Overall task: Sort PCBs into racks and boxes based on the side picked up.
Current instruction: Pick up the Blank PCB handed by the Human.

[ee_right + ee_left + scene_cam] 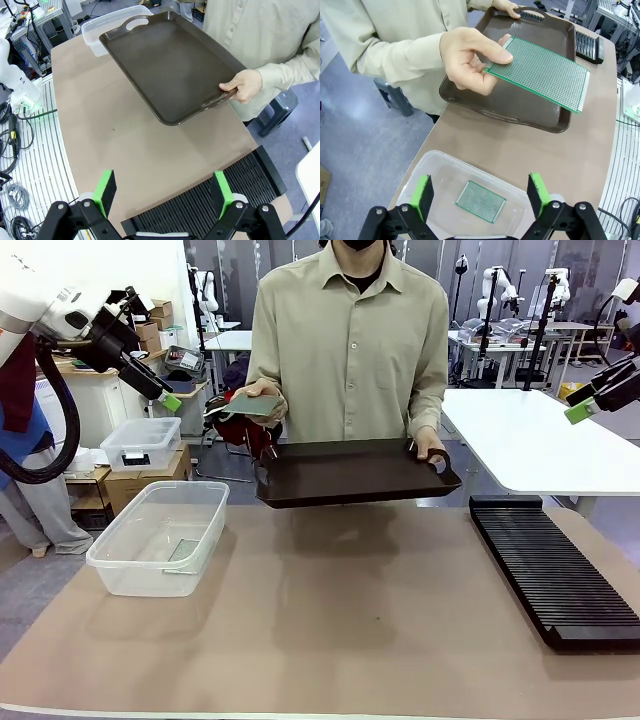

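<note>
- Front view, far left: left hand (168,396) is raised high, up and back from the tub (130,578). In the left wrist view its fingers stand apart with nothing between them.
- Tub sits on the worktop (350,640) at left. One PCB (480,201) lies flat on its floor.
- Centre-left: person's hand (470,60) pinches a second PCB (540,72) by one short end, held out roughly level over the tray (350,475). The rest of that board hangs free.
- Centre: tray is bare and lifted off the worktop, gripped at its right handle by the person's other hand (430,445).
- Right: rack (555,575) lies on the worktop; no board seen in its slots.
- Far right: right hand (585,405) is raised above the rack. In the right wrist view its fingers are apart and hold nothing.
- Judgement: handover of the second PCB is the step in hand, not yet begun.
- Risk: board is thin and held at one end only. An approach off its plane could knock it loose onto the tray, or close on the person's fingers.
- Risk: a shallow bite on the edge may let it swivel or slip in transit.
- Risk: narrow rack slots; a tilted board would catch instead of seating.
- Risk: misreading which side was taken sends it to the wrong container.
</note>
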`<state>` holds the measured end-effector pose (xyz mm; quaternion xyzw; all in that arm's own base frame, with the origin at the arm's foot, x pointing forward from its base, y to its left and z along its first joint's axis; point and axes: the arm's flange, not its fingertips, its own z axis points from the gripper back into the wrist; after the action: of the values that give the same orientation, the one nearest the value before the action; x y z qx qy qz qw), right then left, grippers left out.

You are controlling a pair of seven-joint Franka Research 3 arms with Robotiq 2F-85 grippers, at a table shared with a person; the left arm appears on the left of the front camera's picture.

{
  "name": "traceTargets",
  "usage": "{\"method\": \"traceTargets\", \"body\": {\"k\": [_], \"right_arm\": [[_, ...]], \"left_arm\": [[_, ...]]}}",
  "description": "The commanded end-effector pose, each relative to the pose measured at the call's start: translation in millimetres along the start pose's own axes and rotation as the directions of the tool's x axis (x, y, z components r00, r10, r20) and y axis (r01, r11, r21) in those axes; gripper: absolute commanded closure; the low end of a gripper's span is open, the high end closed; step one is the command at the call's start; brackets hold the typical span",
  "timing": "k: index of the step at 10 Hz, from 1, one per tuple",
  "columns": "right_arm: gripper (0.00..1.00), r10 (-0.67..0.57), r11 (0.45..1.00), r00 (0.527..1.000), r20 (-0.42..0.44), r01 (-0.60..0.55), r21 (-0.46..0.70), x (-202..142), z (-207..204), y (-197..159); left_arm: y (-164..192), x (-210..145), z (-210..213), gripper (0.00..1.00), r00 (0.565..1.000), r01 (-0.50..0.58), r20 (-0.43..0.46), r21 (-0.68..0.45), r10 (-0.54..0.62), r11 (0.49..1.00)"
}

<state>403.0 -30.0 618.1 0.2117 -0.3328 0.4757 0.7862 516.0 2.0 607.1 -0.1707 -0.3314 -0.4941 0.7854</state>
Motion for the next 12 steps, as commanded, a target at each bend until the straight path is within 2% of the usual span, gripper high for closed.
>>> {"method": "traceTargets", "body": {"k": [1,2,4,6,7,10,11,12], "right_arm": [[0.0,0.01,1.0,1.0,0.016,-0.01,0.018,0,-1,0],[0.0,0.01,1.0,1.0,0.016,-0.01,0.018,0,-1,0],[0.0,0.01,1.0,1.0,0.016,-0.01,0.018,0,-1,0],[0.0,0.01,1.0,1.0,0.016,-0.01,0.018,0,-1,0],[0.0,0.01,1.0,1.0,0.016,-0.01,0.018,0,-1,0],[0.0,0.01,1.0,1.0,0.016,-0.01,0.018,0,-1,0],[0.0,0.01,1.0,1.0,0.016,-0.01,0.018,0,-1,0],[0.0,0.01,1.0,1.0,0.016,-0.01,0.018,0,-1,0]], "left_arm": [[1,2,-1,0.0,1.0,-0.008,-0.015,0.003,0.008,1.0],[0,0,0,0.0,1.0,0.0,0.0,0.0,0.0,1.0],[4,11,4,0.0,0.965,-0.249,0.048,-0.132,0.257,0.96],[3,15,-3,0.0,0.891,-0.442,0.016,-0.202,0.455,0.874],[13,14,-12,0.0,0.833,-0.538,-0.016,-0.251,0.553,0.804],[36,4,-43,0.0,0.62,-0.748,-0.145,-0.404,0.771,0.527],[45,0,-55,0.0,0.584,-0.759,-0.151,-0.449,0.797,0.471],[47,0,-64,0.0,0.59,-0.749,-0.201,-0.499,0.782,0.436]]}}
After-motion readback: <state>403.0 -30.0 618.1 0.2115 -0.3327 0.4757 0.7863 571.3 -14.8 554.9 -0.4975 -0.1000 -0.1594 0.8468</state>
